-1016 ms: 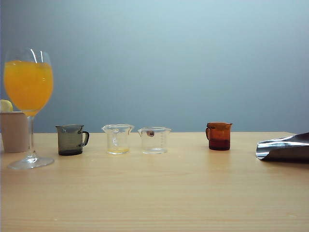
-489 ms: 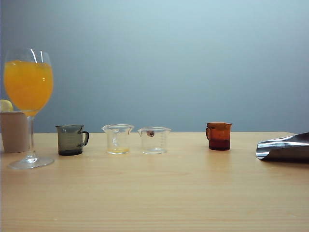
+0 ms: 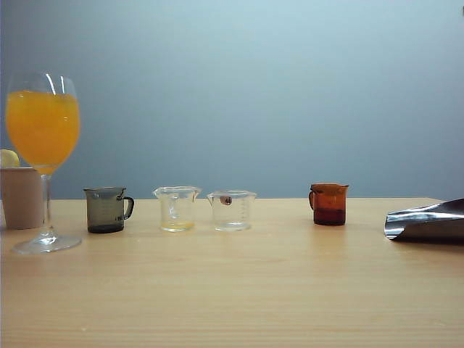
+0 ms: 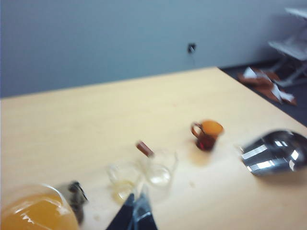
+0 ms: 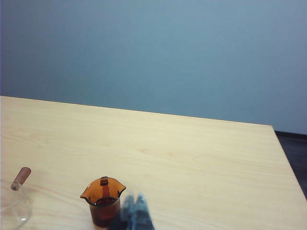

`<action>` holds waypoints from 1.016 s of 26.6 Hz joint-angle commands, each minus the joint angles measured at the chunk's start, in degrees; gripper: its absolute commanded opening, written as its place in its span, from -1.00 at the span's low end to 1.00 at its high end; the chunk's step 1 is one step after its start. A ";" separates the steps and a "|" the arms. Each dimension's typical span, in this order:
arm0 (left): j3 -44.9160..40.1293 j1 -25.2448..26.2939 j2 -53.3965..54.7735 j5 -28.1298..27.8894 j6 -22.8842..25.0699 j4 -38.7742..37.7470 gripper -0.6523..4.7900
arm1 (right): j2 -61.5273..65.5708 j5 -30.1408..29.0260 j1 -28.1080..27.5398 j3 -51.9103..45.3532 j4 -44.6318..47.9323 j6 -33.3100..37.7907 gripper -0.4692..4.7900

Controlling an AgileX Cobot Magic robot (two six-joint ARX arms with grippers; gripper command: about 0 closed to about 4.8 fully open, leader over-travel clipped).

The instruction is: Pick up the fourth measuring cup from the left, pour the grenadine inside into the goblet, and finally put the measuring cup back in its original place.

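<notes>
The fourth measuring cup, amber with a handle, stands right of the other cups and holds dark red grenadine at its bottom. At the far left stands the goblet, its bowl full of orange juice. Neither gripper shows in the exterior view. In the blurred left wrist view my left gripper points toward the clear cups from a distance with its fingers together, the goblet beside it. My right gripper is shut and empty, well away from the amber cup.
A smoky grey cup and two clear cups line up between goblet and amber cup. A beige cup stands behind the goblet. A shiny metal object lies at the right table edge.
</notes>
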 commanded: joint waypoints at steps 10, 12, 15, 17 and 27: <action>4.85 -0.59 3.06 0.07 0.24 -6.71 -0.78 | 15.52 -7.45 0.07 1.14 7.15 -4.94 -0.84; 4.85 -0.59 3.06 0.07 0.24 -6.69 -0.78 | 19.02 -8.04 0.07 1.14 9.84 -5.79 -0.84; 4.85 -0.59 3.04 0.04 0.24 -6.69 -0.78 | 24.79 -11.32 0.02 1.14 15.65 -6.40 -0.84; 4.85 -0.59 3.04 0.07 0.22 -6.69 -0.78 | 30.38 -16.63 -0.04 1.16 21.90 -6.36 -0.84; 4.85 -0.59 3.04 0.07 0.20 -5.60 -0.78 | 47.45 -21.88 -0.07 1.75 31.21 -5.92 -0.82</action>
